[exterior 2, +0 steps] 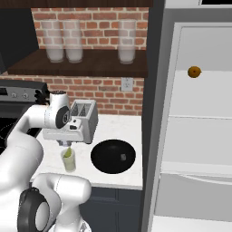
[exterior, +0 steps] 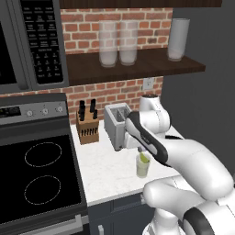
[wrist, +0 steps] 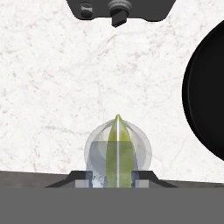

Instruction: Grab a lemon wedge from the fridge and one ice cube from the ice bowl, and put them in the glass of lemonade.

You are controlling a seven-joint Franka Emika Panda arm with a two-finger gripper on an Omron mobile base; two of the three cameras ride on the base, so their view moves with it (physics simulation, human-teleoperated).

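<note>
1. The gripper (exterior 2: 67, 147) is hanging right above the glass of lemonade (exterior 2: 68, 161), which is standing on the white counter (exterior 2: 122, 176) in front of the toaster (exterior 2: 84, 119).
2. The two fingers are squeezing an ice cube (wrist: 118, 151) between them, so the jaws are clamped on the cube.
3. In the hand view, the wedge is standing in the round mouth of the glass (wrist: 98, 146).
4. In the left base view, the yellow-green wedge (exterior: 144, 158) is sitting at the top of the glass (exterior: 142, 169), just under the gripper (exterior: 143, 152).
5. The ice bowl (exterior 2: 113, 157) is sitting on the counter just beside the glass, on the side nearer the fridge (exterior 2: 199, 136).
6. One small ice cube (exterior 2: 122, 157) is lying inside the black bowl.
7. The fridge is standing open past the bowl, and its pale shelves are showing.
8. A round orange ball (exterior 2: 194, 71) is sitting on the top fridge shelf, far from the glass.
9. A knife block (exterior: 87, 126) is standing beside the toaster (exterior: 117, 124), on the side nearer the stove top (exterior: 39, 174).
10. Tall frosted glasses (exterior: 108, 43) are standing on the wooden shelf (exterior: 137, 66) high above the toaster.
</note>
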